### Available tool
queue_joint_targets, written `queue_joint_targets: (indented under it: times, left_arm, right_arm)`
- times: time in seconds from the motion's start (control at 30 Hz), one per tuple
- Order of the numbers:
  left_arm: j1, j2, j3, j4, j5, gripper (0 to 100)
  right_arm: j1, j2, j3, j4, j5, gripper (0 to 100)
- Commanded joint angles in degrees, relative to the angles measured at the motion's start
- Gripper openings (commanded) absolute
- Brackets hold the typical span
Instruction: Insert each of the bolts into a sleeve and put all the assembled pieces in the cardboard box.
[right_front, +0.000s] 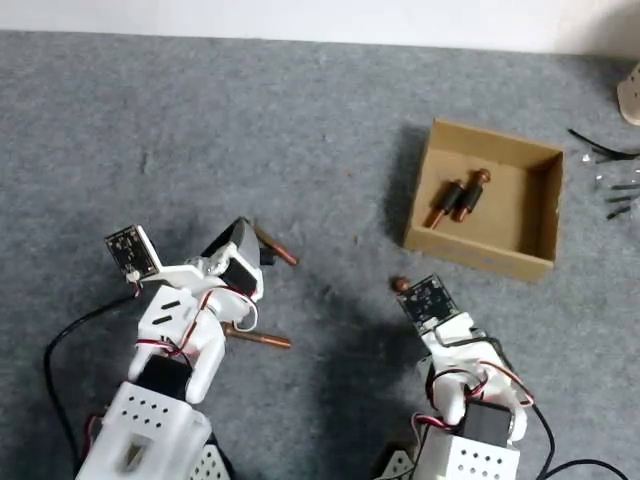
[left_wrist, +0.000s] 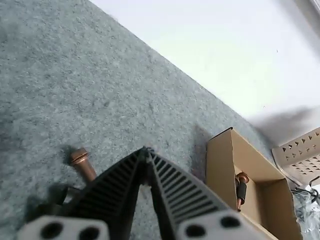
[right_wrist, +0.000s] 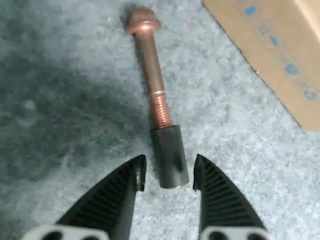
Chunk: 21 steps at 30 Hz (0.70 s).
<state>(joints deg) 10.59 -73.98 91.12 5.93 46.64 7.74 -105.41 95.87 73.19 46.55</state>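
Grey carpet (right_front: 200, 120) underlies everything. Two assembled pieces (right_front: 455, 200) lie in the cardboard box (right_front: 478, 255). The right gripper (right_wrist: 169, 167) stands open astride a black sleeve (right_wrist: 170, 156) with a bolt (right_wrist: 147, 60) at its mouth. The left gripper (left_wrist: 146, 152) is clenched empty beside a bare bolt (left_wrist: 82, 164), and another bolt (right_front: 258, 338) lies near; three seem left to box

On the worktop, the right arm's wrist board covered all but the copper head of one bolt (right_front: 401, 285) in the high view. The left arm hid one end of a second bolt (right_front: 262, 339). From the left wrist, the left pincer (left_wrist: 146, 152) concealed the shank of a third bolt (left_wrist: 81, 160). The cardboard box (left_wrist: 220, 165) ran off the lower edge, and its wall masked most of an assembled piece (left_wrist: 241, 186). Dark bits (right_front: 612, 190) at the high view's right edge were too small to name.
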Motion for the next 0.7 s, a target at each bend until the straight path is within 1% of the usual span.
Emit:
queue_joint_targets:
  times: [0.0, 0.13, 0.23, 0.37, 0.67]
  left_arm:
    - [-0.2, -0.8, -0.5, 0.0, 0.2, 1]
    - [-0.2, -0.8, -0.5, 0.0, 0.2, 1]
    - [-0.2, -0.8, -0.5, 0.0, 0.2, 1]
    - [-0.2, -0.8, -0.5, 0.0, 0.2, 1]
    - [-0.2, -0.8, -0.6, 0.0, 0.2, 1]
  right_arm:
    - [0.7, 0.6, 6.8, 2.2, 1.2, 12.6]
    - [0.7, 0.6, 6.8, 2.2, 0.9, 12.7]
    - [0.7, 0.7, 6.4, 2.1, -1.5, 12.7]
    - [0.7, 0.7, 1.9, 1.6, -3.3, 12.7]
    - [0.6, 0.7, -2.3, 0.6, -3.7, 12.7]
